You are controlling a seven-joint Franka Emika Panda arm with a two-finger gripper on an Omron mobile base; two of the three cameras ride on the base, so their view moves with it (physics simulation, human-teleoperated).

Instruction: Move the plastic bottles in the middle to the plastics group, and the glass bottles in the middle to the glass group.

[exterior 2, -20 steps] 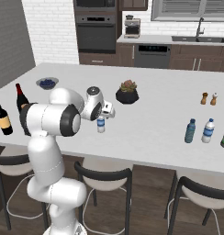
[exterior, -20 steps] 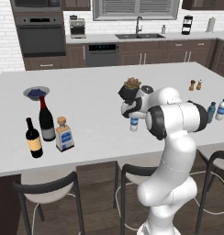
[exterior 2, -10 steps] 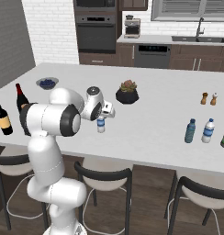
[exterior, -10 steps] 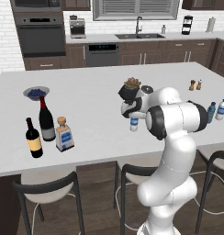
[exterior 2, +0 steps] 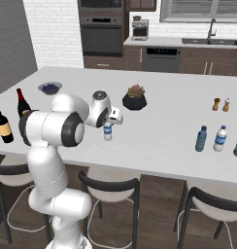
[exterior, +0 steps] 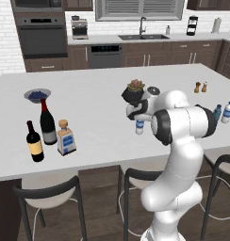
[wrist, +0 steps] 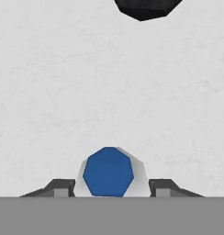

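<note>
The gripper (wrist: 108, 187) clamps a small water bottle (exterior: 140, 126) standing mid-counter, at the potted plant's (exterior: 134, 92) 6 o'clock. Keep it upright; lift straight before carrying.

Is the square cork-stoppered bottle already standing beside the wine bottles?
Yes, the cork-stoppered bottle stands right next to the two wine bottles.

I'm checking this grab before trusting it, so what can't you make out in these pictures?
- Finger contact: hand view, fingertips flank the small bottle; the bottom edge cuts off any touch.
- Gripper: left base view, too small to judge.
- Bottle top: right base view, the hand covers it.
</note>
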